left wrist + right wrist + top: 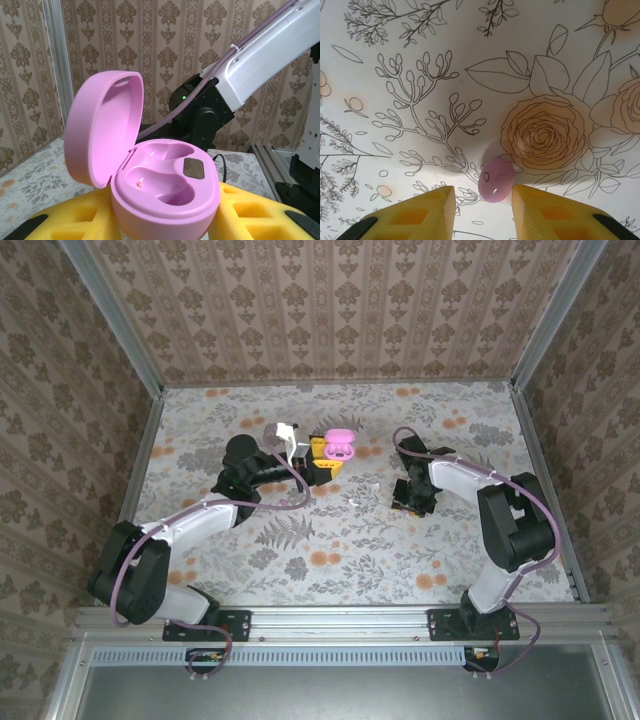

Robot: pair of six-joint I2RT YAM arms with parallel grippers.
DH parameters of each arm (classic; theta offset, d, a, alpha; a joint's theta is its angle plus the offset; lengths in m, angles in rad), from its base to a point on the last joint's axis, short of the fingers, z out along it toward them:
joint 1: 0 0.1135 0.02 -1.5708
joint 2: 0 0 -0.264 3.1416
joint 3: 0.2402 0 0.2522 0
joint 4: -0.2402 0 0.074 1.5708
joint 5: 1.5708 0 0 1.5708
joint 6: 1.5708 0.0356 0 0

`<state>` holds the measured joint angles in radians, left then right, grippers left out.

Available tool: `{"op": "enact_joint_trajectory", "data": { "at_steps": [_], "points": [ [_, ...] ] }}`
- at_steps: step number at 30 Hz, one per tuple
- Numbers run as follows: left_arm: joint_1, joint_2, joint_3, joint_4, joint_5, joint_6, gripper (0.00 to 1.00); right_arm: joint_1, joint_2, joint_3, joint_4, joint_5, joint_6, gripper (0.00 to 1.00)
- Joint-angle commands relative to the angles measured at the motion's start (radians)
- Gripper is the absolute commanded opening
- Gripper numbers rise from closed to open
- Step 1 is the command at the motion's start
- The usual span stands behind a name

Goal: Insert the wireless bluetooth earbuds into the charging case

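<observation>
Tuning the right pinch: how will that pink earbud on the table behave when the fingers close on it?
The pink earbud looks glossy and rounded, so it may squirt out or roll if pinched off-centre. It is tiny beside the right gripper fingers, so probably very light and easily nudged. Likely a rigid shell.

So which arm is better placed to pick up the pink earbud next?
Right. The right gripper hangs over the pink earbud on the table, with its fingers on either side of it. The left gripper is occupied holding the open pink charging case, both wells empty.
</observation>
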<state>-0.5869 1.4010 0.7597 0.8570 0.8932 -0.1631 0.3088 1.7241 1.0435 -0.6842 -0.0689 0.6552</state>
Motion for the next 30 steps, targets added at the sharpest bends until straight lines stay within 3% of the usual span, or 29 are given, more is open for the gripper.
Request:
{"op": "enact_joint_trajectory", "data": {
  "at_steps": [1,12,30],
  "points": [
    [0.006,-0.011,0.016,0.010,0.020,0.011,0.42,0.006,0.023,0.029,-0.021,0.049,-0.002,0.37],
    [0.006,-0.007,0.024,0.004,0.021,0.011,0.43,0.005,0.058,0.061,-0.031,0.081,-0.026,0.31],
    [0.006,-0.004,0.025,-0.001,0.020,0.013,0.42,0.007,0.064,0.075,-0.073,0.066,-0.077,0.30]
  ]
}}
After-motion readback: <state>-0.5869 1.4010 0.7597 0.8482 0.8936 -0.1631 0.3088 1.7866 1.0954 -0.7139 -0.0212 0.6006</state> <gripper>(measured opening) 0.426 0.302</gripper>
